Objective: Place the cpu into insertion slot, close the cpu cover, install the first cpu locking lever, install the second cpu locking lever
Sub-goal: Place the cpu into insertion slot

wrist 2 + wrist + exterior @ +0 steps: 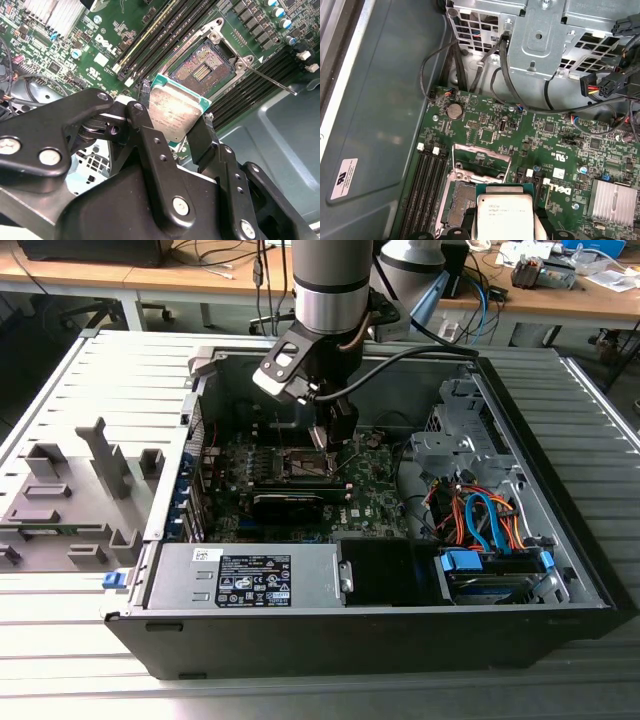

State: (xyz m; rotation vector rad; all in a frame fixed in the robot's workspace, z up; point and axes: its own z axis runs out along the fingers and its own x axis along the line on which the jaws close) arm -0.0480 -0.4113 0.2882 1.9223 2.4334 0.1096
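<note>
Grey slatted surface (60,380) carries the open computer case (350,640); fingers (201,137) clamp the cpu (175,112) by opposite edges, flat, close above the bare insertion slot (202,67), probably so it seats squarely

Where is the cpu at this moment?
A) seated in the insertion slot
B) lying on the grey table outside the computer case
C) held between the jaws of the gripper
C: in the second wrist view the gripper has its jaws shut on the cpu, while the insertion slot lies bare.
</note>
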